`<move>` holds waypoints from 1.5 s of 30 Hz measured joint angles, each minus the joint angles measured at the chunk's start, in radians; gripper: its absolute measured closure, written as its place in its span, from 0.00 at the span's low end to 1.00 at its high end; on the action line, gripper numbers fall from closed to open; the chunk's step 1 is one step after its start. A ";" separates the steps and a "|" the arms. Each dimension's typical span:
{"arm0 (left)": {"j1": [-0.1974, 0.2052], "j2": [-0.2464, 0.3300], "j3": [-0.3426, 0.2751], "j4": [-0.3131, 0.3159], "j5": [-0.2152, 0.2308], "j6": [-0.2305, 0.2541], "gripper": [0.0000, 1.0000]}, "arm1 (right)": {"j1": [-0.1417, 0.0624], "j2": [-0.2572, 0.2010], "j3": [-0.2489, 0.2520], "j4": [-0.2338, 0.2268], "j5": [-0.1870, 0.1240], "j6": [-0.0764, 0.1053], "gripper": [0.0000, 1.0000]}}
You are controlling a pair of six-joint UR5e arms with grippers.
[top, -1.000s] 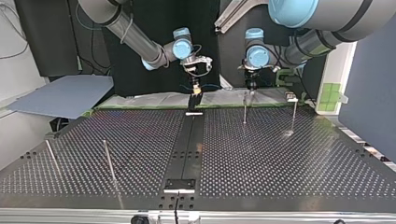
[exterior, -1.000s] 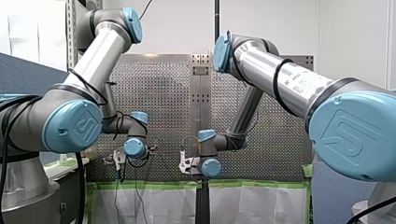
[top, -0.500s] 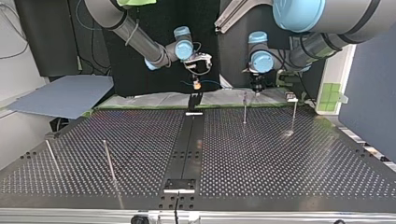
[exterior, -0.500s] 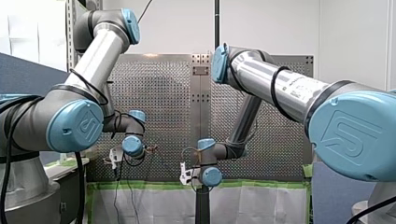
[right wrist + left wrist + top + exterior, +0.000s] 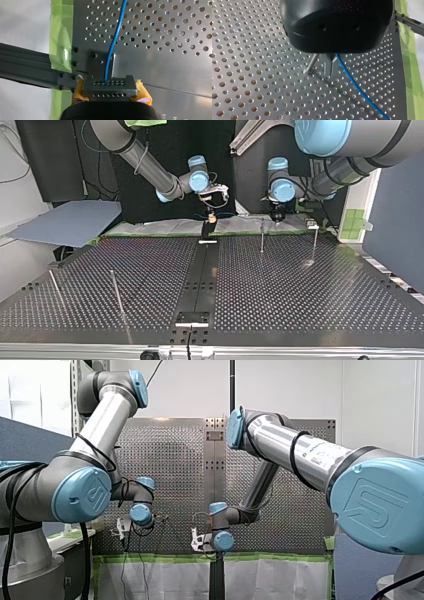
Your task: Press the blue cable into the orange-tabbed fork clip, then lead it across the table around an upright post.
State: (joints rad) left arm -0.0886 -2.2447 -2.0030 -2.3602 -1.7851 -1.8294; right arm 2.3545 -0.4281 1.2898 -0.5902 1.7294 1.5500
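Note:
The blue cable [image 5: 113,45] runs ahead across the perforated plate from my right gripper [image 5: 110,87], whose grey fingertips with yellow pads [image 5: 143,92] stand shut on it. In the top view this gripper [image 5: 212,218] hangs just over a black upright clip [image 5: 206,229] at the far end of the central strip. I cannot tell an orange tab apart from the pads. My left gripper [image 5: 330,72] has its metal fingers shut on the blue cable [image 5: 358,86], close beside a thin upright post [image 5: 312,63]. In the top view it [image 5: 276,216] hovers behind that post [image 5: 261,235].
Another post [image 5: 315,242] stands at the top view's far right, and two leaning posts [image 5: 116,292] [image 5: 55,287] at its near left. Green tape [image 5: 61,37] lines the table's far edge. A grey-blue board [image 5: 65,222] lies off the table's left corner.
My right gripper lifted, then came down again over the clip, shifting slightly to the top view's right. My left gripper drifted a little to the top view's right, away from the post.

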 joint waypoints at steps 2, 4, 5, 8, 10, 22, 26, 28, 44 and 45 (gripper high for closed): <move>0.002 0.000 0.003 -0.011 0.000 0.001 1.00 | 0.000 0.000 -0.004 0.004 0.000 -0.001 1.00; 0.005 0.000 0.006 -0.018 0.000 0.002 1.00 | -0.001 0.000 -0.007 0.007 0.001 -0.002 1.00; 0.006 0.000 0.007 -0.020 0.000 0.002 1.00 | -0.002 0.000 -0.008 0.009 0.001 -0.003 1.00; 0.009 -0.001 0.014 -0.025 0.001 0.002 1.00 | -0.008 -0.001 -0.011 0.016 0.004 -0.010 1.00; 0.011 -0.001 0.020 -0.030 0.001 0.002 1.00 | -0.011 -0.001 -0.014 0.018 0.006 -0.012 1.00; 0.022 -0.002 0.078 -0.092 0.010 0.003 1.00 | -0.022 -0.021 -0.057 0.034 0.033 -0.016 1.00; 0.025 -0.002 0.094 -0.108 0.019 0.002 1.00 | -0.025 -0.042 -0.076 0.037 0.036 -0.014 1.00; 0.028 -0.002 0.110 -0.125 0.024 0.003 1.00 | -0.029 -0.050 -0.087 0.039 0.035 -0.013 1.00; 0.053 -0.002 0.144 -0.153 0.048 0.000 1.00 | -0.053 -0.059 -0.124 0.072 0.033 -0.020 1.00; 0.054 -0.001 0.144 -0.152 0.049 -0.001 1.00 | -0.053 -0.059 -0.124 0.075 0.033 -0.021 1.00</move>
State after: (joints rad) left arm -0.0344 -2.2461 -1.8594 -2.5124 -1.7366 -1.8302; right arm 2.3012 -0.4875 1.1657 -0.5152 1.7627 1.5286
